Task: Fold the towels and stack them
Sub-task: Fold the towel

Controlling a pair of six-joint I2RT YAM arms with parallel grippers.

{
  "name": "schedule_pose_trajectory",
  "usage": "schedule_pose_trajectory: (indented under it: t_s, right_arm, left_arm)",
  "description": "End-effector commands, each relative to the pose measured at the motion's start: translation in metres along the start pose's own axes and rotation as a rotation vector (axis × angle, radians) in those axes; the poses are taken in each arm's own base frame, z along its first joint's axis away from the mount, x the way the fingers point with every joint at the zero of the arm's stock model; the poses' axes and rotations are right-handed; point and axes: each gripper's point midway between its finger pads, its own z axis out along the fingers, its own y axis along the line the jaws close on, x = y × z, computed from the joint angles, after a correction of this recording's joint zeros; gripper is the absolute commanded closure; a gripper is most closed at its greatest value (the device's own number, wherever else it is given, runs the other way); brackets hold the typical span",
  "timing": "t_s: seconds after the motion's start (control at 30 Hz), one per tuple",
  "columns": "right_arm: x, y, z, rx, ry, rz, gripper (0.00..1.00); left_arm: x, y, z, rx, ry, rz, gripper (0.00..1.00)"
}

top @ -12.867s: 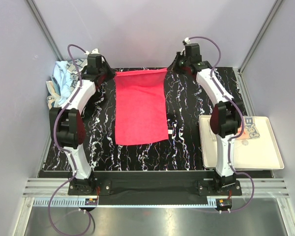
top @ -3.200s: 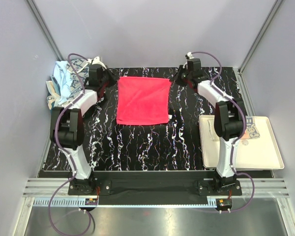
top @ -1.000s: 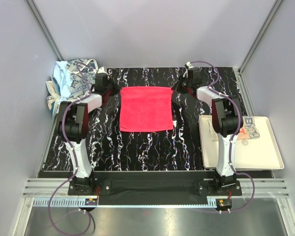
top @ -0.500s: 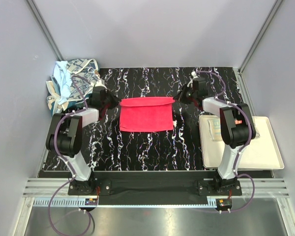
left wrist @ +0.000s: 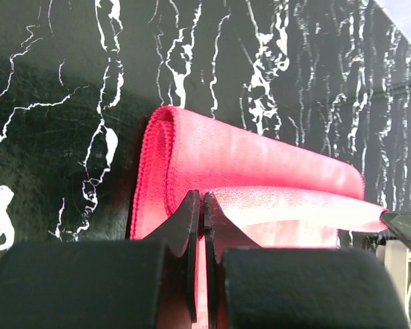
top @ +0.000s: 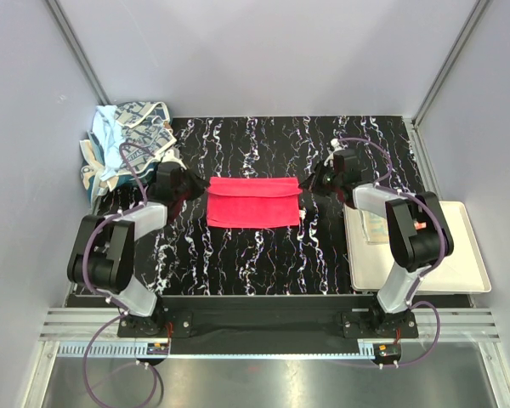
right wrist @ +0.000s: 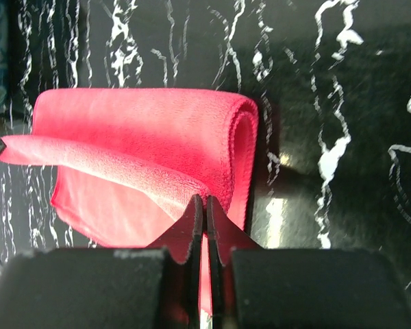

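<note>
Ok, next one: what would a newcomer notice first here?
The bright pink-red towel at centre, folded over on itself and pinched at each end by the left fingers and right fingers. Then the crumpled heap of towels at the far-left corner and the cream tray at the right.

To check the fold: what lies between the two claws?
The pink-red towel, half folded, spans from the left claw to the right claw; each pinches an edge. The top view shows this.

Tally: one pink-red towel [top: 253, 204], one heap of at least two crumpled towels [top: 123, 136], one cream tray [top: 459, 265], one marbled table [top: 263, 255], two hands: left hand [left wrist: 201, 205], right hand [right wrist: 204, 203].
</note>
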Motion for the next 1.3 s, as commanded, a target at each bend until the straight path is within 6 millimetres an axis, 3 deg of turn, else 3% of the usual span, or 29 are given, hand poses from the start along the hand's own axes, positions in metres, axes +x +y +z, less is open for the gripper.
schedule_pose_trajectory:
  t_s: [0.0,0.67,1.27]
  right_arm:
    - [-0.017,0.023,-0.013,-0.043,-0.082,-0.045,0.98]
    - [0.009,0.028,-0.036,-0.026,-0.078,-0.057,0.98]
    - [0.031,0.024,-0.041,-0.01,-0.059,-0.059,0.98]
  left_arm:
    - [-0.019,-0.016,-0.013,0.047,-0.084,0.029,1.0]
    - [0.005,-0.01,-0.044,0.056,-0.044,0.057,1.0]
    - [0.027,0.002,-0.047,0.051,-0.003,0.062,1.0]
